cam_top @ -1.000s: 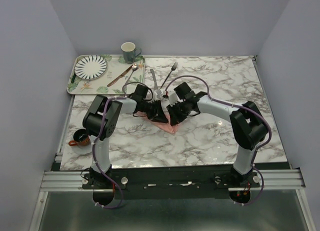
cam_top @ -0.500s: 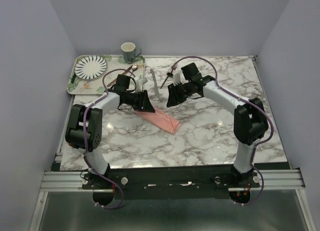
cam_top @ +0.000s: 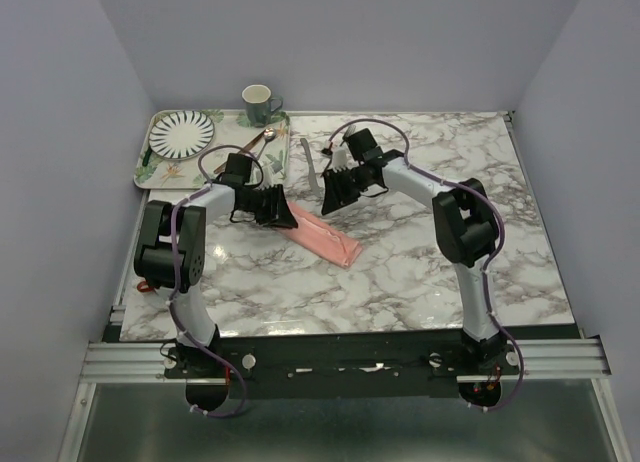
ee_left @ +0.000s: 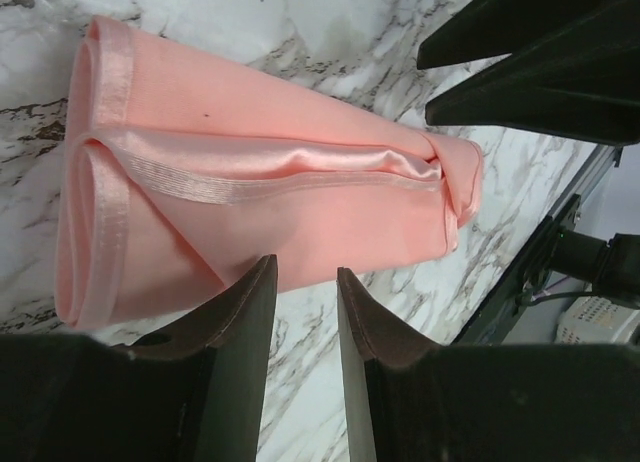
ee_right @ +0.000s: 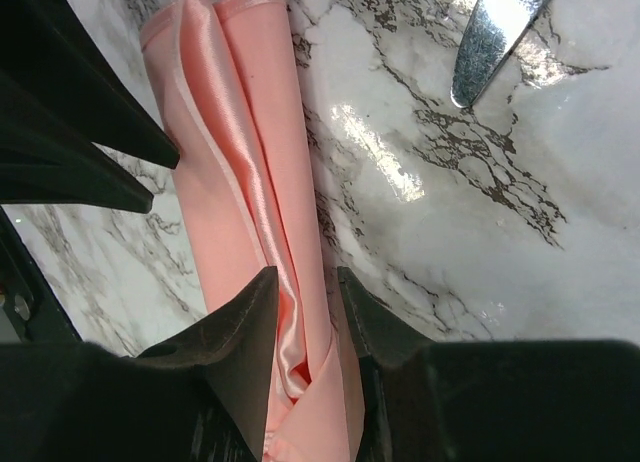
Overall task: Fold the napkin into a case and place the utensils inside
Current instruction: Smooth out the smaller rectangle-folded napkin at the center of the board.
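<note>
The napkin lies folded as a narrow salmon-pink case (cam_top: 328, 241) on the marble, running diagonally from mid-table toward the front. In the left wrist view the case (ee_left: 260, 172) shows its seams and a tucked end. My left gripper (cam_top: 283, 213) (ee_left: 306, 272) hovers at its far left end, open, with only marble between the fingers. My right gripper (cam_top: 329, 198) (ee_right: 305, 282) hangs just above the case (ee_right: 250, 182), open and straddling the fold without pinching it. The knife (cam_top: 307, 162) lies behind the grippers; its blade tip (ee_right: 495, 32) shows in the right wrist view. The fork is hidden by the right arm.
A leaf-patterned tray (cam_top: 145, 168) at the back left holds a striped plate (cam_top: 181, 133), a silver spoon (cam_top: 262, 142) and a brown-handled utensil (cam_top: 238, 156). A mug (cam_top: 258, 104) stands on the tray. Walls close in the table on three sides.
Both grippers have let go of the folded napkin and drawn back toward the rear, the left arm swinging left. The case now lies uncovered on the marble.
</note>
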You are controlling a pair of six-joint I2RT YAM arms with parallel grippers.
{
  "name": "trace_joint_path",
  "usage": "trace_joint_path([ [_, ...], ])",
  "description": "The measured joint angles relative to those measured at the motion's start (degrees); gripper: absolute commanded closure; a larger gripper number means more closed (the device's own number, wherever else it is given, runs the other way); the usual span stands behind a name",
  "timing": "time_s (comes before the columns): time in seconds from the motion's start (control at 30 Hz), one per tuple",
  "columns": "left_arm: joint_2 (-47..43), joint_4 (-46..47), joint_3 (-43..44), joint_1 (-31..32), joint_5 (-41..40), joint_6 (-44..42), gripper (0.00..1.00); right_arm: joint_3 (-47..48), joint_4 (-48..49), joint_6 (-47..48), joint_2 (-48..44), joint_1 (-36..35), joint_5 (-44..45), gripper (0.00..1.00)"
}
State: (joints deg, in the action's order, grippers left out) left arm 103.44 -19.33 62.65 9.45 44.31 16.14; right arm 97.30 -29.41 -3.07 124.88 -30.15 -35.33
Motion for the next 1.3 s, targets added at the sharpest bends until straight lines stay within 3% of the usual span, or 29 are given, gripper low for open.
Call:
trace_joint_path([
  [0.37,3.34,3.34,-0.22,1.6,-0.74,2.25,0.62,0.26,0.26,-0.09,3.91,-1.9,0.0,0.64],
  [0.7,6.32,3.58,-0.61,4.79,-0.57,3.02,0.78,-0.22,0.63,1.92,4.81,-2.54,-0.26,0.97],
  [0.93,7.43,4.61,-1.18,6.86,1.97,4.13,0.81,-1.01,0.85,4.83,4.68,-2.47,-1.55,0.99],
  [1.0,7.43,4.9,-1.42,7.54,2.43,4.31,0.8,-1.81,0.85,5.73,4.28,-2.47,-2.25,0.99],
  [1.23,3.93,6.12,-5.73,8.28,4.39,4.28,0.6,-6.56,0.55,9.49,1.84,-2.47,-5.84,0.99],
  [1.3,0.76,6.08,-7.41,7.82,4.39,2.93,0.59,-7.45,0.17,10.67,1.42,-2.49,-7.1,0.94],
])
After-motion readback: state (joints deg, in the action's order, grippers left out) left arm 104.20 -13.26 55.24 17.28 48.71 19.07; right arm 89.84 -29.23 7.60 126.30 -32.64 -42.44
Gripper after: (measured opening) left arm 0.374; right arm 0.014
